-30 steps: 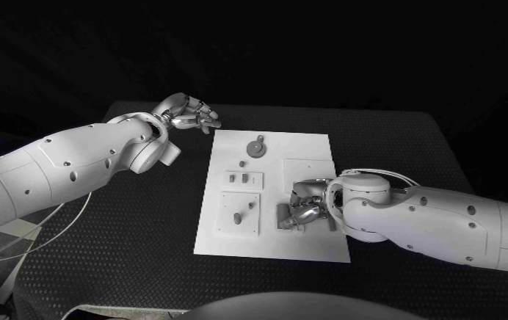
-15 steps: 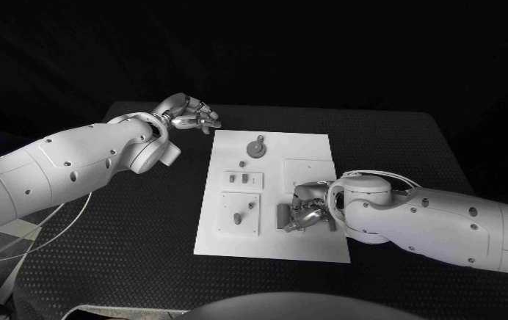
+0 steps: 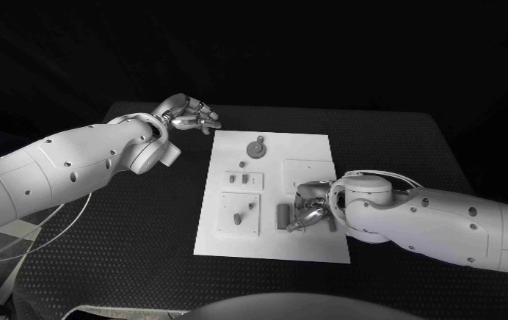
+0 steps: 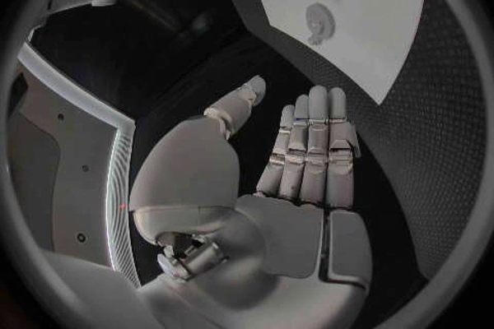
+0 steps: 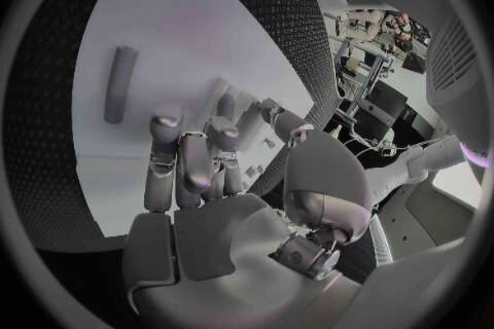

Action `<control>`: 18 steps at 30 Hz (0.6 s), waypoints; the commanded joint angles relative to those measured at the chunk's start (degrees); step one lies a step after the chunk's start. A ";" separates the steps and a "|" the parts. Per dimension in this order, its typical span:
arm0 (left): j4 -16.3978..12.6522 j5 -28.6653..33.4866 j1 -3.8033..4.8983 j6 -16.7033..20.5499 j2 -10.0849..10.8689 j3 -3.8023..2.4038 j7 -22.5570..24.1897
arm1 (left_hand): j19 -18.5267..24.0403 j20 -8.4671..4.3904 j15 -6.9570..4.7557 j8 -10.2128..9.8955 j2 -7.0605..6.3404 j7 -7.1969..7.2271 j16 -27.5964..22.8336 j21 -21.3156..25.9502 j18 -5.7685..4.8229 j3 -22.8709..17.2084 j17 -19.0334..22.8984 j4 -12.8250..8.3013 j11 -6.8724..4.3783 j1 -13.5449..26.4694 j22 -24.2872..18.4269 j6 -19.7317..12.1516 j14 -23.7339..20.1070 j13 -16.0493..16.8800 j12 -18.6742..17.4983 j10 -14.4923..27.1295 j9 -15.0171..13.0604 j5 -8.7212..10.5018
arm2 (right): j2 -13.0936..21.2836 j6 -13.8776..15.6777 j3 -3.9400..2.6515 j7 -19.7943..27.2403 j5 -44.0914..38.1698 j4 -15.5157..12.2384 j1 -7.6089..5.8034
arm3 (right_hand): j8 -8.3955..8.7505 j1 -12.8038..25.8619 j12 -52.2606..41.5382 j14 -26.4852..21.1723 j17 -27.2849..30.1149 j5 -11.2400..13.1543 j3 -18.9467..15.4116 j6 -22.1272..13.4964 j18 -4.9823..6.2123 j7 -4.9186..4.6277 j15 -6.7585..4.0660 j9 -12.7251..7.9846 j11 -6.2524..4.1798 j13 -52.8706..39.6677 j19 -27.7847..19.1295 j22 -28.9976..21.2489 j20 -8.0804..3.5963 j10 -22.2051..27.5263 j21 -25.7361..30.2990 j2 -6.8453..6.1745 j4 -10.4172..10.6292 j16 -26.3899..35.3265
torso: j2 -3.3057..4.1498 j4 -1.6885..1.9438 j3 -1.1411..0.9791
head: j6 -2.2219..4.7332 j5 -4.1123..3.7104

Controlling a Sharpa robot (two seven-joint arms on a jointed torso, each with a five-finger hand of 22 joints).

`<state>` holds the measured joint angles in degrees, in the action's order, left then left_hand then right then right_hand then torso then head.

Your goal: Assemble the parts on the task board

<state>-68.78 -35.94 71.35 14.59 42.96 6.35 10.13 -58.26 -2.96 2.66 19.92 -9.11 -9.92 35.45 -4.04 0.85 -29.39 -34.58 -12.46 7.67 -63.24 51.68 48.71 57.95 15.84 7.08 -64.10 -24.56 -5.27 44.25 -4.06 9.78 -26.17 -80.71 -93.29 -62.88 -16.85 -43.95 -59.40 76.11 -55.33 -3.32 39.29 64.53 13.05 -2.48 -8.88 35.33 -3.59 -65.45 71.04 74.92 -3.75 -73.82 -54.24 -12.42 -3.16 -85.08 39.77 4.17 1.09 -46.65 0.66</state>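
The white task board (image 3: 270, 191) lies mid-table. A grey cylinder part (image 3: 282, 216) lies flat on its near right area, also seen in the right wrist view (image 5: 120, 84). My right hand (image 3: 310, 208) hovers just right of the cylinder, fingers curled, holding nothing and apart from the part. A round grey piece (image 3: 258, 146) sits at the board's far end, a small peg (image 3: 242, 164) below it. My left hand (image 3: 189, 117) stays off the board's far left corner, its fingers (image 4: 309, 144) straight and empty.
Two small pieces (image 3: 244, 179) stand in a raised square on the board's left side, and another raised plate (image 3: 239, 212) with a peg lies nearer. A blank square recess (image 3: 309, 169) sits beside my right hand. The black table (image 3: 402, 144) spreads around the board.
My right hand has shifted slightly right beside the grey cylinder, which still lies on the board. The left hand has not moved.
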 commanded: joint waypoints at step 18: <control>-0.11 -0.15 0.07 -0.65 0.06 -0.01 0.11 | -0.01 0.08 0.12 0.35 0.27 -0.05 -0.31 -0.02 -0.70 0.07 -0.16 0.31 -0.19 0.42 -0.07 0.53 0.29 0.12 0.44 0.42 -0.05 0.18 | 6.08 1.32 -2.54 -0.31 11.14 -0.52 -3.14 | 1.94 -0.88 -0.43 0.05 0.23 -0.19 -0.68 -4.48 1.95 -1.93 0.88 -0.09 1.56 -0.40 -0.14 0.53 -0.24 -0.15 -0.18 0.11 -1.41 -0.35 | 0.00 -0.10 -0.05 | 0.74 -0.60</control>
<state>-68.79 -35.95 71.36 14.52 43.12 6.36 9.98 -58.26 -2.96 2.66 19.92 -9.11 -9.91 35.45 -4.04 0.85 -29.39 -34.69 -12.46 7.52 -63.24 51.68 48.71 57.95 15.88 7.31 -63.94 -24.56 -5.27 50.00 -0.62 7.25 -25.73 -75.24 -94.51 -65.71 -15.11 -44.29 -59.63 76.10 -55.21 -3.32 38.61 62.01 13.34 -2.71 -8.39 35.27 -2.34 -65.76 70.93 74.91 -3.65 -74.02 -54.24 -12.30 -4.34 -85.08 39.76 4.06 1.07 -45.99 0.20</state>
